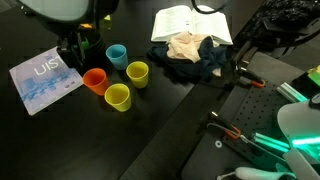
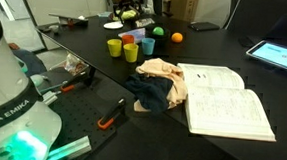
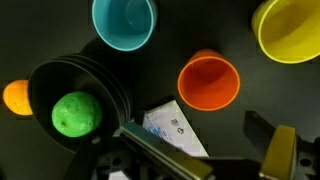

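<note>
In the wrist view my gripper [image 3: 215,152] is open, with nothing between its fingers. It hangs above the black table, over the corner of a blue-and-white booklet [image 3: 175,130]. An orange cup [image 3: 208,82] stands just beyond the fingertips. Farther off are a blue cup [image 3: 125,22] and a yellow cup [image 3: 290,30]. To one side a green ball [image 3: 75,113] lies in a black bowl [image 3: 45,80], and an orange ball [image 3: 15,97] rests on the table beside it. In an exterior view the gripper [image 1: 80,45] is above the booklet [image 1: 45,80], near the cups.
A second yellow cup [image 1: 118,96] stands by the orange cup [image 1: 95,79]. An open book [image 2: 227,100] and a heap of dark and beige cloths [image 2: 158,83] lie near the table's edge. A tablet [image 2: 280,55] sits far off. Tools and cables lie near the robot base [image 2: 11,112].
</note>
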